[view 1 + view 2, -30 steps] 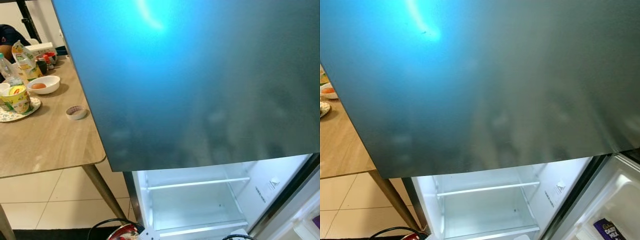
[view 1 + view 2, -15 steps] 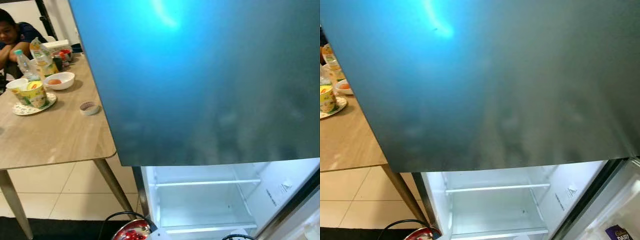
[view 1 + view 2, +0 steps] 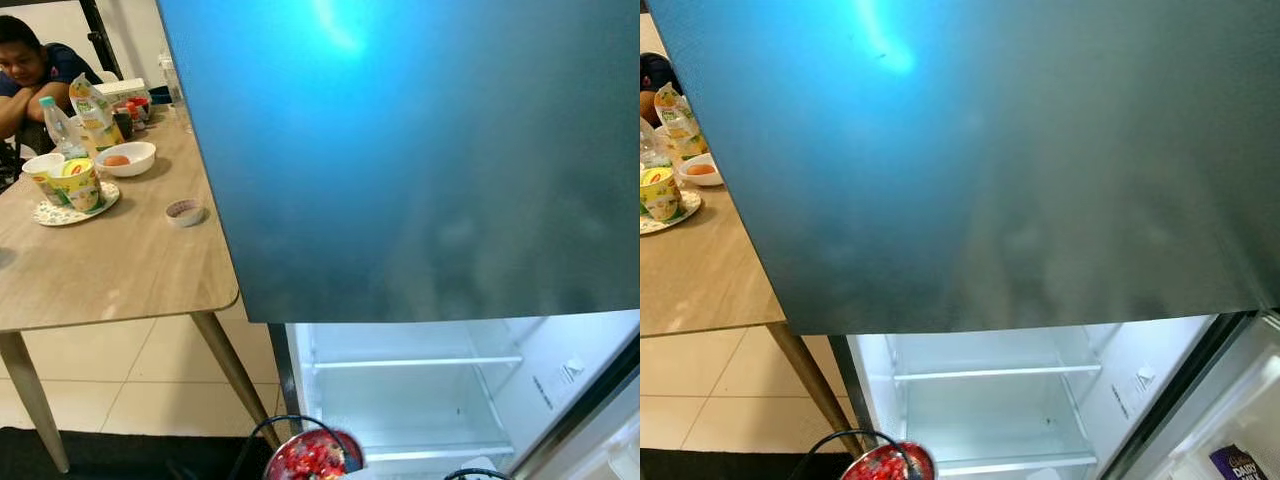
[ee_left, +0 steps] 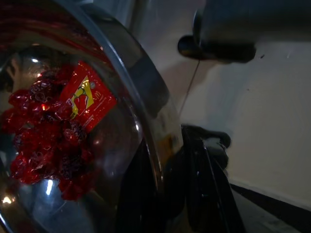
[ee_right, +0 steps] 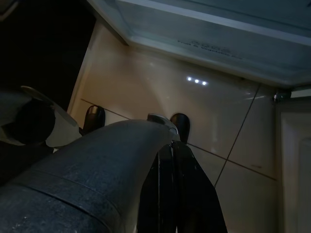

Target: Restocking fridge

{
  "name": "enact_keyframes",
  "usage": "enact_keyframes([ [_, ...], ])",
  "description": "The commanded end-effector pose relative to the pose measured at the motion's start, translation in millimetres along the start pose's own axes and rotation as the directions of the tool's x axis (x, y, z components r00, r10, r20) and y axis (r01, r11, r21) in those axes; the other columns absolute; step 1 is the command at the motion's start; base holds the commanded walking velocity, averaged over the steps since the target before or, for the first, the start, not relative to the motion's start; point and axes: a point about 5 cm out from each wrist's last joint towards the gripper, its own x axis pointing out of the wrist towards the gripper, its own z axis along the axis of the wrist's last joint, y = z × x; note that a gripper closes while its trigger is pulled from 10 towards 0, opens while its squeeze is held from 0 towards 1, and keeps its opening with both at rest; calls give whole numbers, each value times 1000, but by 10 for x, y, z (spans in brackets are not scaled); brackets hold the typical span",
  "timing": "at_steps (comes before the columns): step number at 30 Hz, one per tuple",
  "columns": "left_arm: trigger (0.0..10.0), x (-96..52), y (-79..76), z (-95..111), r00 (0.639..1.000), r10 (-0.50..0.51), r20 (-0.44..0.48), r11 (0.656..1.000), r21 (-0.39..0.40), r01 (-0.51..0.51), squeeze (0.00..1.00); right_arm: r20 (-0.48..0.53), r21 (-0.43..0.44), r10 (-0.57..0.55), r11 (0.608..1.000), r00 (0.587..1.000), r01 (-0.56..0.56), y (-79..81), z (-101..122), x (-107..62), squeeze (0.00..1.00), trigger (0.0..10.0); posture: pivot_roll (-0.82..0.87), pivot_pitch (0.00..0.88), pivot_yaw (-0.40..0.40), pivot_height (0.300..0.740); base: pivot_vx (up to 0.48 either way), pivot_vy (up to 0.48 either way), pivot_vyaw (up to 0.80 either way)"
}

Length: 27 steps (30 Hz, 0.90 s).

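**Bowl of red sweets carried to an open fridge**

At the far left, a person (image 3: 30, 75) is seated at the far end of a wooden table (image 3: 110, 275). Gathered toward that end are a water bottle (image 3: 58, 120), a juice carton (image 3: 93, 112), a white bowl (image 3: 127, 158) holding something orange, and a yellow-green cup (image 3: 78, 186) on a patterned plate (image 3: 55, 213); a roll of tape (image 3: 185, 211) is set apart, near the table's fridge-side edge. Low in the head views, a steel bowl (image 3: 312, 455) of red wrapped sweets is seen just before the fridge's lit lower compartment (image 3: 415, 400), whose glass shelf (image 3: 420, 361) is bare. In the left wrist view the left gripper (image 4: 187, 170) is clamped on the bowl's rim, a red sachet (image 4: 87, 97) lying on the sweets; the bowl appears to be held low and level for sliding onto a shelf. The upper door (image 3: 420, 150) is shut. Further right, the right gripper (image 5: 177, 184) is pointed at the floor tiles, fingers pressed together, judged idle. A purple packet (image 3: 1238, 462) is stored in the open door's rack.
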Motion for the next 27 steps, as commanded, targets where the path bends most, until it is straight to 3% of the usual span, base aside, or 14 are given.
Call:
enact_keyframes([
  [1, 10000, -120, 394, 377, 967, 183, 176, 960, 179, -214, 0, 12, -2, -27, 1000, 1000, 27, -33, 30, -3, 0, 10000, -69, 6, 28, 740, 0, 0, 0],
  [8, 10000, -153, 433, 474, 954, 180, 240, 924, 291, -248, 0, 33, 33, -83, 996, 996, 82, -111, 77, -16, 0, 10000, -70, 4, 25, 740, 0, 0, 0],
  [11, 10000, -177, 465, 493, 950, 179, 257, 890, 370, -268, 0, 66, 85, -131, 988, 989, 126, -186, 138, -31, 0, 10000, -71, 4, 23, 740, 0, 0, 0],
  [20, 10000, -172, 410, 492, 954, 125, 272, 860, 449, -241, 0, 151, 176, -190, 971, 970, 163, -298, 336, -46, 0, 10000, -71, 8, 22, 740, 0, 0, 0],
  [27, 10000, -163, 391, 442, 957, 121, 262, 857, 459, -234, 0, 172, 206, -199, 965, 965, 163, -331, 428, -43, 0, 10000, -71, 11, 25, 725, 0, 0, 0],
])
